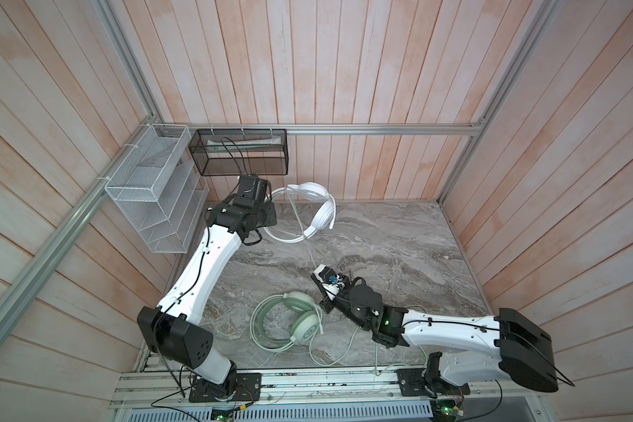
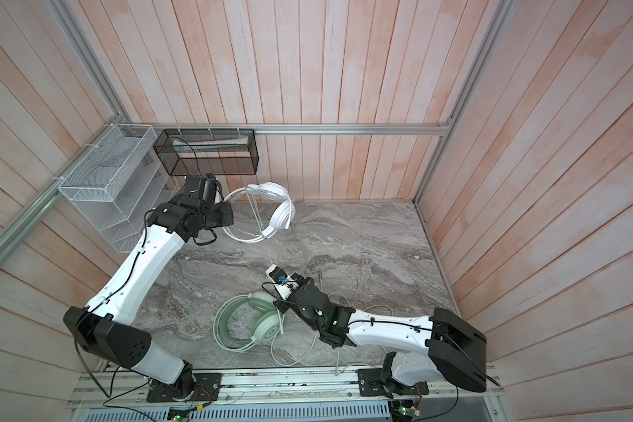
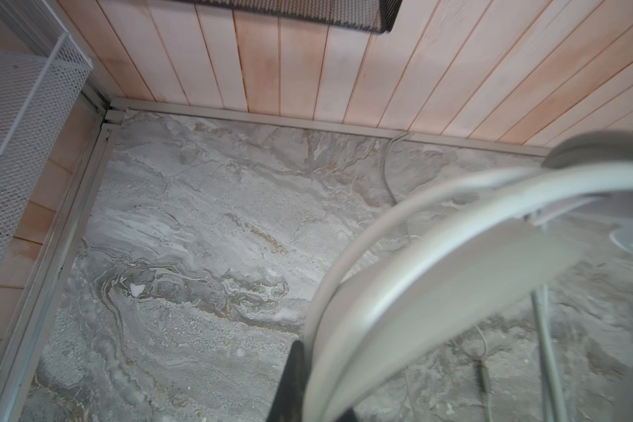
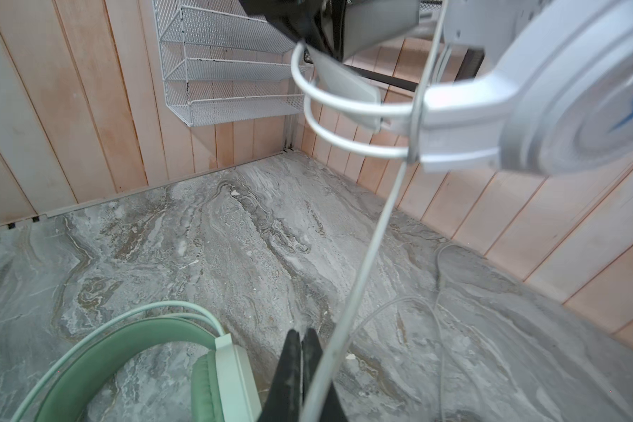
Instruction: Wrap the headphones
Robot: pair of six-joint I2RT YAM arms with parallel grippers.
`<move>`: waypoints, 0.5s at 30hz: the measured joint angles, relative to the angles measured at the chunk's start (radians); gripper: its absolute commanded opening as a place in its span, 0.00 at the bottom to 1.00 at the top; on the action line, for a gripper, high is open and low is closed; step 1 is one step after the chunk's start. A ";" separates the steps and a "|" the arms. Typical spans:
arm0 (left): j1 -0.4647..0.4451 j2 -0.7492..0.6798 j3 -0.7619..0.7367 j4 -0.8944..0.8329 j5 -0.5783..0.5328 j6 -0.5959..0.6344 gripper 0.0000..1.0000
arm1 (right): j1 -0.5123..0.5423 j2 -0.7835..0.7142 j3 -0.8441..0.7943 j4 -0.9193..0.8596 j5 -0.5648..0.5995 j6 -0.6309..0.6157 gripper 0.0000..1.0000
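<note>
The white headphones (image 1: 320, 215) (image 2: 282, 215) hang in the air near the back left of the marble table (image 1: 399, 248). My left gripper (image 1: 273, 202) (image 3: 320, 380) is shut on their headband (image 3: 435, 285). Their thin white cable (image 1: 307, 244) (image 4: 373, 241) runs taut down to my right gripper (image 1: 314, 274) (image 2: 269, 272) (image 4: 302, 332), which is shut, with the cable lying along one finger. The blue logo shows on the earcup (image 4: 581, 109). The mint green headphones (image 1: 300, 314) (image 2: 260, 314) (image 4: 106, 350) lie flat on the table just left of my right gripper.
A white mesh rack (image 1: 154, 197) hangs on the left wall and a black mesh basket (image 1: 242, 153) on the back wall, close above my left wrist. Loose cable (image 1: 348, 343) trails over the table's front toward the rail. Wooden walls close three sides.
</note>
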 measured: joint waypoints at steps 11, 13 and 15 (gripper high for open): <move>-0.093 0.069 -0.157 0.093 -0.118 0.034 0.00 | 0.030 0.042 0.319 -0.619 0.098 -0.171 0.00; -0.112 0.065 -0.209 0.122 -0.129 0.034 0.00 | 0.030 0.042 0.321 -0.662 0.124 -0.199 0.00; -0.129 0.053 -0.265 0.141 -0.136 0.033 0.00 | 0.031 0.042 0.321 -0.690 0.154 -0.227 0.00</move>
